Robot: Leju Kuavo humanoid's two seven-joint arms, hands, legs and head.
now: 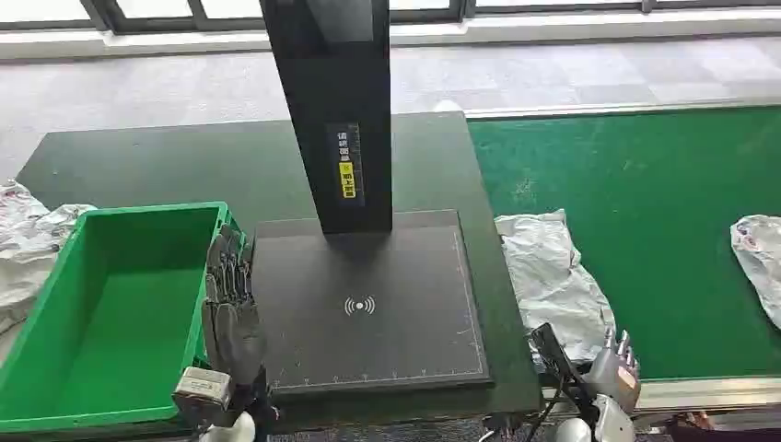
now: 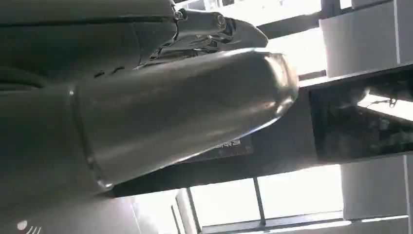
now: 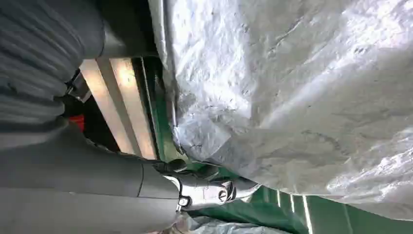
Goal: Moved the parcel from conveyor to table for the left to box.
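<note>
Green conveyor (image 1: 645, 230) fills the 3 o'clock side of the head view, and the dark counter (image 1: 166, 166) takes the centre and 9 o'clock side. On the counter lies a black scanning pad (image 1: 368, 304) with a tall black post (image 1: 332, 101) rising from its far edge. At 8 o'clock sits the green box (image 1: 110, 304), set a little apart from the pad. The grey parcel (image 1: 551, 281) lies on the conveyor's near edge, just beside the counter. A second grey bag (image 1: 760, 253) sits at the belt's 3 o'clock edge. The left hand (image 1: 230, 304) hovers between box and pad, fingers (image 1: 226, 262) straight and apart, holding nothing. The right hand (image 1: 612, 364) is at 5 o'clock near the parcel; the wrist view shows its fingers (image 3: 204, 190) at the parcel's edge, whether gripping I cannot tell.
</note>
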